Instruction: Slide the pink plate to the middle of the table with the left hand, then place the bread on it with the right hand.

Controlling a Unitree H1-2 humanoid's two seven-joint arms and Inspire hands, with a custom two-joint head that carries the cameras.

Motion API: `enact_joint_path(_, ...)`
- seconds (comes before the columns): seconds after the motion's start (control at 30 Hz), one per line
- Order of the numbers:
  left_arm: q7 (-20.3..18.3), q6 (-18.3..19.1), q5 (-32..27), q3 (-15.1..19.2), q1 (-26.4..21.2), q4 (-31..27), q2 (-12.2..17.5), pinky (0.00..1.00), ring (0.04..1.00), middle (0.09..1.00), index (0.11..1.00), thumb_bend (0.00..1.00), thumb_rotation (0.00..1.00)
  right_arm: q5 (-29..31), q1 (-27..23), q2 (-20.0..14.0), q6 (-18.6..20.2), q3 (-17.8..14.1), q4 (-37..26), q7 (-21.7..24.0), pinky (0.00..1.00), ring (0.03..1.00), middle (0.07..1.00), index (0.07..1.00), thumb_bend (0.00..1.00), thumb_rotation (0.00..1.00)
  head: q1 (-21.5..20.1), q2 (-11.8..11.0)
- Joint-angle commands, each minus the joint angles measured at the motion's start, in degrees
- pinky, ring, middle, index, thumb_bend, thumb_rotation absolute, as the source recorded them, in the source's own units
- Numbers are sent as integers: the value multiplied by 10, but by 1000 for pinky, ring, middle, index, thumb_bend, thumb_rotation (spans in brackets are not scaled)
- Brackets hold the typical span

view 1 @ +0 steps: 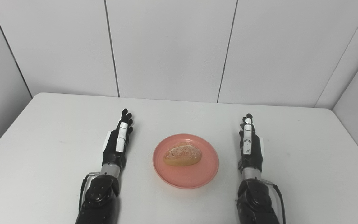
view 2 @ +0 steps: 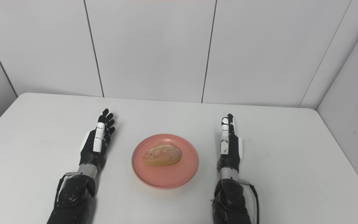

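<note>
Between your two hands, the bread (view 1: 182, 153) already lies crosswise on the pink plate (view 1: 194, 179) at mid-table. Your left hand (view 1: 118, 141) and right hand (view 1: 249, 143) flank it equally, fingers extended, holding nothing.

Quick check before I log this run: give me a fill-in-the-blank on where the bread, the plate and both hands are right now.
1. The bread lies on the ____ plate.
2. The plate sits on the white table ____ the two hands.
3. The left hand and the right hand each hold ____, fingers stretched out.
4. Neither hand touches the ____ or the bread.

Missing words: pink; between; nothing; plate
</note>
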Motion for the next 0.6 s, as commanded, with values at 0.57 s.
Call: enact_joint_path(0.57,59,-108,36,-2,30,68,-40,1000,1000,1000,1000,858,965,13,38,-4,18,0,6,23,1000,973,944,940,822,1000,16,-4)
